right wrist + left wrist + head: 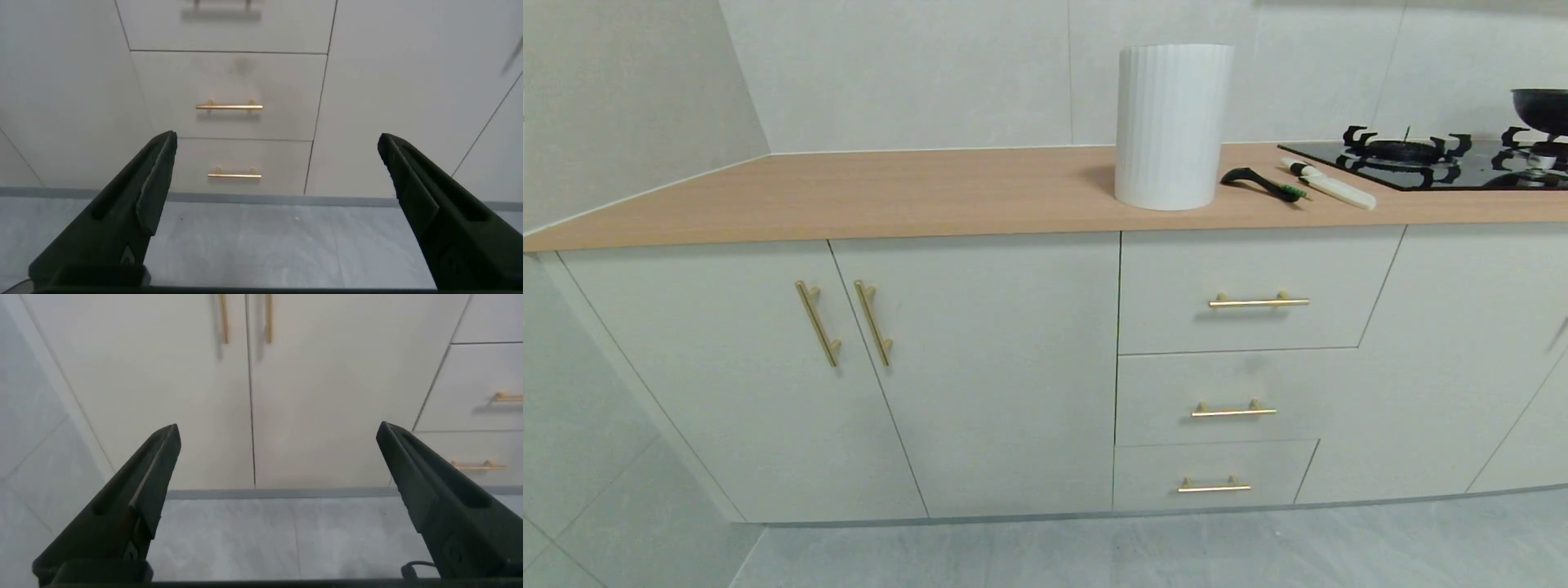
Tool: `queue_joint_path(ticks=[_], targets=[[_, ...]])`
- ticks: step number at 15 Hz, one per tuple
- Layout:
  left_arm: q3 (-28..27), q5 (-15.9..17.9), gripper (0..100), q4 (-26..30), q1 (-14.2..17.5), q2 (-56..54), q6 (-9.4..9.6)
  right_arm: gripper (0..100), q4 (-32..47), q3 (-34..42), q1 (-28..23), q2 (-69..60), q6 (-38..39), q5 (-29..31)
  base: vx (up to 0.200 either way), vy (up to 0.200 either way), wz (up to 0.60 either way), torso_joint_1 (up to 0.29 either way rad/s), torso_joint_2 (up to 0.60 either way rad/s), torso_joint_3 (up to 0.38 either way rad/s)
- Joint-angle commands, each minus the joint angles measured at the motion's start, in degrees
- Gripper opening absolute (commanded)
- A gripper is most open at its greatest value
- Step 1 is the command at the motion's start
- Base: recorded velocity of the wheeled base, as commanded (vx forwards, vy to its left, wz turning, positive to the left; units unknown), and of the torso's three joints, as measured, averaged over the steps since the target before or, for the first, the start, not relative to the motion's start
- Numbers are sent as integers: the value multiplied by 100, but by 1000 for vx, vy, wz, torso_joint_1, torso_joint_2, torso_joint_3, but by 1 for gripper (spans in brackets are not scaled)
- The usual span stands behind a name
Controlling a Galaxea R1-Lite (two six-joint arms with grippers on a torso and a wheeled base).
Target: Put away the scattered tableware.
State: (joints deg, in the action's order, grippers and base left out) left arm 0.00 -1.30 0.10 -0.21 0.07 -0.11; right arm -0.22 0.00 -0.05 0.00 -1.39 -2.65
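The black utensil (1260,183) and the white-handled utensil (1331,188) lie side by side on the bench (915,192) at 3 o'clock of the white ribbed holder (1172,126), long axes running roughly 10 to 4 o'clock. The left hand (278,433) and right hand (276,137) both gape wide and empty, low before the cabinet (327,392); the right, facing the drawers (229,86) beneath the utensils, seems nearer
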Motion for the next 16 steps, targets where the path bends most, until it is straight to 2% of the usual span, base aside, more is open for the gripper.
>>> queue_joint_path(ticks=[1, 3, 7, 16], targets=[[0, -1, 100, -1, 3, 1, 2, 100, -4, 0, 5, 9, -2, 1, 0, 0, 0, 0, 0, 0], [0, -1, 100, -1, 12, 1, 2, 100, -4, 0, 5, 9, -2, 1, 0, 0, 0, 0, 0, 0], [0, -1, 100, -1, 3, 1, -7, 100, -4, 0, 5, 9, 7, 10, 200, 0, 0, 1, 6, 6], [0, 7, 100, -10, 12, 1, 11, 100, 4, 0, 14, 26, -19, 1, 0, 0, 0, 0, 0, 0]])
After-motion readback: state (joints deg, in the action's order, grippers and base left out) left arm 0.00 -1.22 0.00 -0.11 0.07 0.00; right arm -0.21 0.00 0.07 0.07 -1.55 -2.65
